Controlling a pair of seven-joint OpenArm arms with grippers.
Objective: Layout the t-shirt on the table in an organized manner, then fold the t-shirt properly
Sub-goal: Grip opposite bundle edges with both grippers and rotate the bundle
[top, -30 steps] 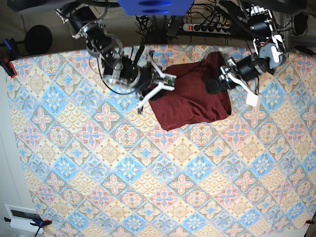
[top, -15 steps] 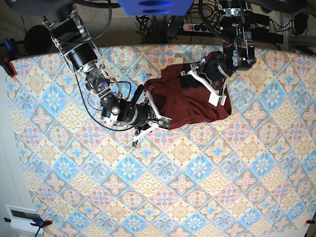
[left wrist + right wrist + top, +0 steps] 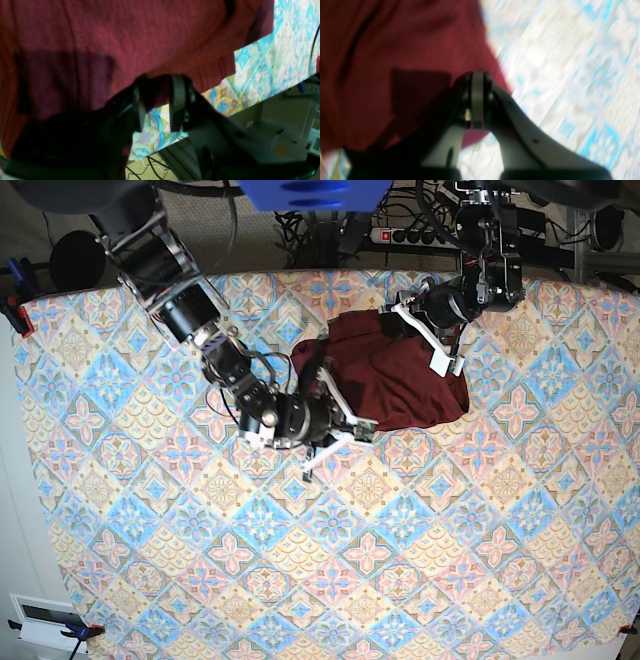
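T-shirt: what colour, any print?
Plain dark maroon t-shirt, no print; base view shows it best.

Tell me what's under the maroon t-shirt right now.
The t-shirt lies bunched on the table, whose patterned cloth shows all around it. Whatever lies beneath the fabric is covered. The right gripper pinches its edge; the left gripper is still partly open.
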